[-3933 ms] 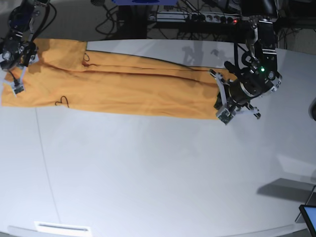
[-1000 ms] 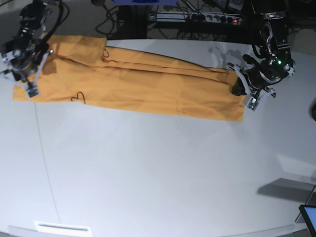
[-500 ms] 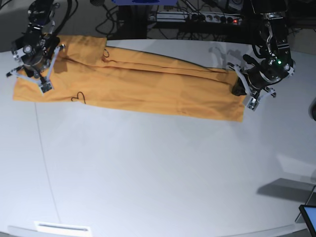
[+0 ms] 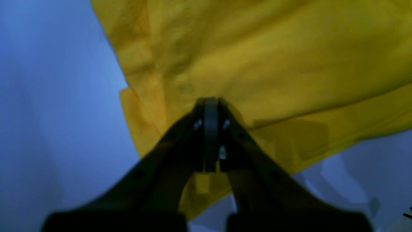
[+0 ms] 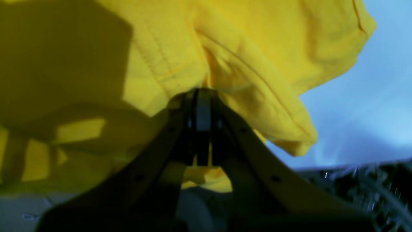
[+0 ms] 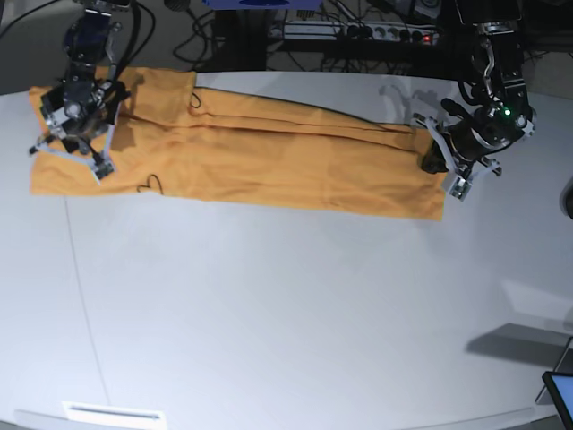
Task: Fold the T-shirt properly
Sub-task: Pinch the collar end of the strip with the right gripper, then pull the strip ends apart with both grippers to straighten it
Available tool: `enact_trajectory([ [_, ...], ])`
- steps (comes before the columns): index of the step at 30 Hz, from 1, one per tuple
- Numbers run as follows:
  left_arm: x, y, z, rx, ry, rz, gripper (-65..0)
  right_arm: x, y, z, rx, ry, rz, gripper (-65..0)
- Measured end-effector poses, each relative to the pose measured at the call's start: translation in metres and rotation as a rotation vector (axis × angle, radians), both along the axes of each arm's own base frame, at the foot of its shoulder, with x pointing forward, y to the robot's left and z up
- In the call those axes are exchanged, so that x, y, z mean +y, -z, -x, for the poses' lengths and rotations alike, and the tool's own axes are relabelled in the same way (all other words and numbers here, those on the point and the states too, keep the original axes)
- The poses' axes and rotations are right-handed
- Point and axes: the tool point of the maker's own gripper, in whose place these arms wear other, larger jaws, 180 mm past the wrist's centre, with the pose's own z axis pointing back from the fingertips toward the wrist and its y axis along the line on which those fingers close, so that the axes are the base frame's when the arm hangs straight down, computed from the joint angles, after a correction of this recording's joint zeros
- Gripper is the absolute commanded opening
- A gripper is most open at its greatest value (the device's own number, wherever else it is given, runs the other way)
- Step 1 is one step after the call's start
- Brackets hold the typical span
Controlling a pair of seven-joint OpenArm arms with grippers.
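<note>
Fingers point(image 4: 210, 106) of both arms are pinched shut on the long orange-yellow cloth T-shirt point(image 6: 269, 161) near the table's point(image 6: 286, 313) far edge; both ends should be carried evenly so no creases form.

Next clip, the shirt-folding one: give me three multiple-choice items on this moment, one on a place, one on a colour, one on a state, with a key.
1. Where on the white table does the T-shirt lie in the base view?
A. along the far edge
B. at the near edge
C. bunched in the middle

2. What colour is the T-shirt?
A. blue
B. orange-yellow
C. white

3. How do the left gripper and the right gripper stand?
A. both wide open above the cloth
B. one open, one shut
C. both shut on the cloth

Key: 1 A, the shirt stretches as a long band across the far side; 2 B, all three views show plain orange-yellow fabric; 3 C, each wrist view shows the jaws pressed together with cloth pinched at the tips.
</note>
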Motion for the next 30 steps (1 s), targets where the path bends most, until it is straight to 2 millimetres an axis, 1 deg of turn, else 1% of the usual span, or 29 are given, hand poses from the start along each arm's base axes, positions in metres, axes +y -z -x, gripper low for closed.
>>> enact_trajectory([
  [3,0.002,0.0,0.0,0.0,-0.005,-0.001,-65.0,0.026,0.0,-0.016,-0.037,-0.067,-0.057,-64.9],
  [4,0.006,-0.001,0.001,-0.003,-0.018,-0.001,-65.0,0.03,0.001,-0.019,-0.032,-0.08,-0.058,-64.9],
  [5,0.011,-0.002,0.002,-0.004,-0.037,-0.003,-65.0,0.031,0.002,-0.021,-0.024,-0.084,-0.054,-64.9],
  [8,0.038,-0.004,0.01,0.006,-0.102,-0.041,-65.0,0.031,0.003,-0.035,-0.02,-0.083,-0.054,-64.9],
  [10,0.051,-0.006,0.013,0.014,-0.124,-0.07,-65.0,0.032,0.004,-0.041,-0.022,-0.084,-0.059,-64.9],
  [13,0.059,-0.006,0.017,0.024,-0.131,-0.085,-65.0,0.034,0.003,-0.049,-0.035,-0.087,-0.066,-64.9],
  [17,0.074,-0.005,0.021,0.021,-0.179,-0.064,-65.0,0.038,0.001,-0.057,-0.05,-0.094,-0.081,-64.9],
  [20,0.08,-0.005,0.022,0.023,-0.191,-0.066,-65.0,0.043,-0.001,-0.064,-0.061,-0.106,-0.101,-64.9],
  [23,0.081,-0.006,0.017,0.017,-0.191,-0.076,-65.0,0.049,0.001,-0.066,-0.047,-0.136,-0.085,-64.9],
  [26,0.084,-0.007,0.012,0.011,-0.188,-0.098,-65.0,0.051,0.003,-0.073,-0.042,-0.141,-0.087,-64.9],
  [30,0.095,-0.008,0.001,0.018,-0.188,-0.192,-65.0,0.055,0.004,-0.081,-0.053,-0.149,-0.103,-64.9],
])
